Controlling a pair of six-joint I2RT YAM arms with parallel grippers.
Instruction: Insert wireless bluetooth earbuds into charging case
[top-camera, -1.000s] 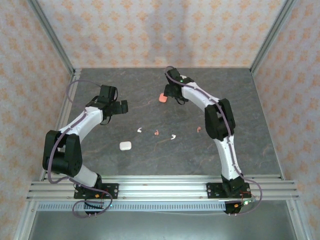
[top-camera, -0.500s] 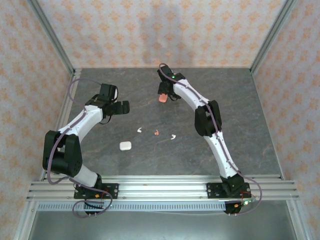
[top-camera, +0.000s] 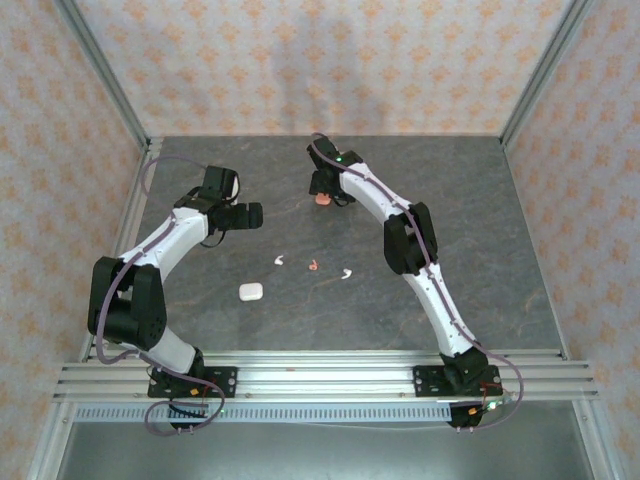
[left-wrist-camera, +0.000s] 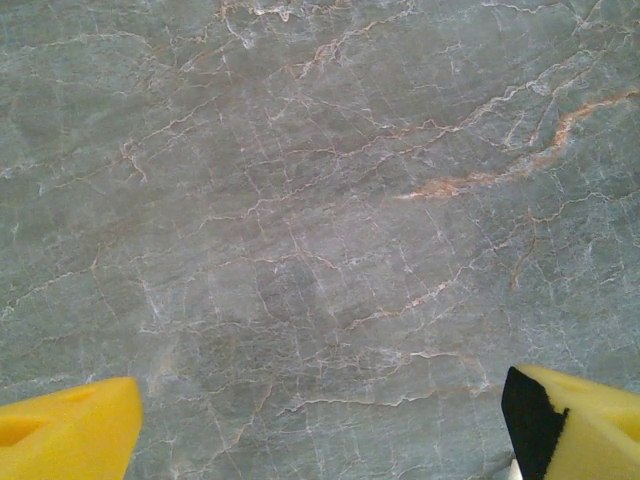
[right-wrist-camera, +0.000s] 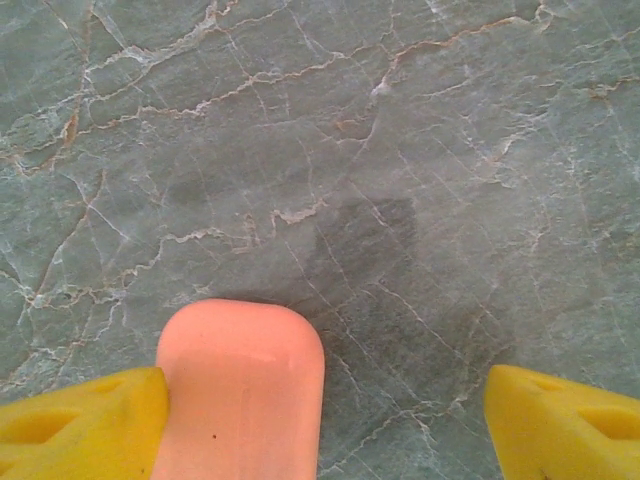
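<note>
Case seemingly lies lengthwise along tool.

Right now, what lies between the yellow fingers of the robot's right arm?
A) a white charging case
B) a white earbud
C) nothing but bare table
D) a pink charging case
D: in the right wrist view, the pink charging case lies on the table between the wide-open yellow fingers of the right gripper, close beside one of them.
</note>
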